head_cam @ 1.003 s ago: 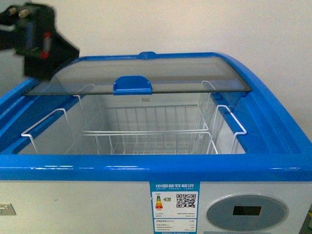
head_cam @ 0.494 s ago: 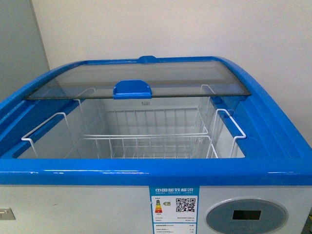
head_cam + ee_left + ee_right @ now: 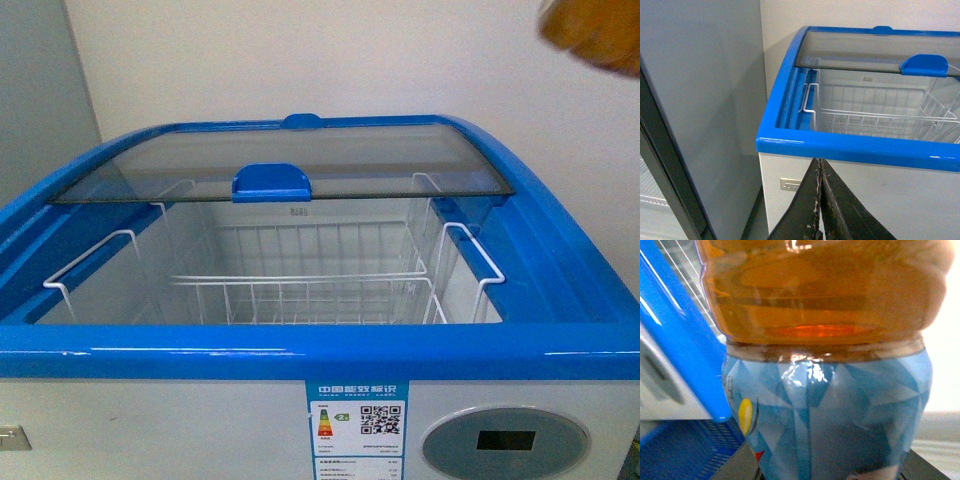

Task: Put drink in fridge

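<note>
Hanging in the upper right corner of the front view, the clear plastic drink bottle of amber-orange liquid [image 3: 597, 35] shows only as a soft orange-brown blur against the pale wall, higher in the frame than the white chest fridge with a glossy blue rim [image 3: 300, 352] and well apart from it. A curved sheet-glass lid [image 3: 300, 160] with a moulded blue plastic handle [image 3: 271, 183] covers the far half of the fridge; the near half lies open onto thin white wire baskets [image 3: 310, 290]. At lower centre of the front panel a printed energy label [image 3: 357, 428] sits just beside a grey oval display [image 3: 505, 440].

From the left wrist view, the left end effector [image 3: 819, 167] is clenched, with its two scuffed black fingers pressed flat together and nothing between them, near the fridge's rounded blue corner. A smooth tall grey cabinet [image 3: 705, 100] stands beside the fridge.

From the right wrist view, the drink bottle fills the picture: ribbed clear plastic over amber liquid, then a shiny blue label [image 3: 840, 410] of faceted triangles. Dark parts of the right end effector [image 3: 832, 471] flank the label, grasping the drink bottle.
</note>
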`<state>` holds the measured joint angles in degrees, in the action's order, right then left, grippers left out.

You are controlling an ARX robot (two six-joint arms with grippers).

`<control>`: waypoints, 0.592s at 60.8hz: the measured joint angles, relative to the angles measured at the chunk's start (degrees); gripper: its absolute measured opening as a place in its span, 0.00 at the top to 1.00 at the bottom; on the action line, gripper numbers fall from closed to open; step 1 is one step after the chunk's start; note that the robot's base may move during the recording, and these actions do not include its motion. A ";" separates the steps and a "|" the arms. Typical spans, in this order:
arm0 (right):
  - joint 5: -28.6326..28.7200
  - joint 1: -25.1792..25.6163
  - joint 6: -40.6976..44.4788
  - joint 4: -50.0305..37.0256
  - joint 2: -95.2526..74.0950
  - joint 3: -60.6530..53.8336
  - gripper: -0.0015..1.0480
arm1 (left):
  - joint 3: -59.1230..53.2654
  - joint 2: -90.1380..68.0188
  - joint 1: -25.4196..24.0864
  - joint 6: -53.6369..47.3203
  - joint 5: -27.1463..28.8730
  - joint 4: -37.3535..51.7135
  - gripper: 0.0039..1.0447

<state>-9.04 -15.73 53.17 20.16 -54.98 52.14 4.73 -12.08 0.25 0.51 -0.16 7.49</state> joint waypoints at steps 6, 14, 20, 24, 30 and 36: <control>-0.76 0.44 9.38 -2.62 -6.64 3.65 0.66 | -0.44 1.40 -0.02 -0.04 0.15 -1.03 0.98; -0.39 -0.15 18.86 -2.84 -15.08 10.03 0.66 | -1.25 7.65 -0.02 -0.07 0.11 -7.39 0.98; -1.05 -1.22 22.53 -3.04 -20.15 13.68 0.66 | -1.25 8.74 -0.02 -0.07 0.15 -7.61 0.98; -2.01 -2.95 23.30 -4.70 -25.73 17.31 0.66 | -1.42 9.18 -0.02 -0.07 0.13 -7.61 0.98; -2.78 -5.33 22.64 -7.15 -33.11 21.03 0.66 | -3.04 10.84 -0.02 -0.07 0.17 -7.56 0.98; -3.30 -7.32 20.09 -9.79 -39.04 22.43 0.66 | -3.87 11.63 -0.02 -0.09 0.13 -7.61 0.98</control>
<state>-12.34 -23.05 73.25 10.37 -94.02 74.56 0.86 -0.45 0.23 0.43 -0.03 -0.12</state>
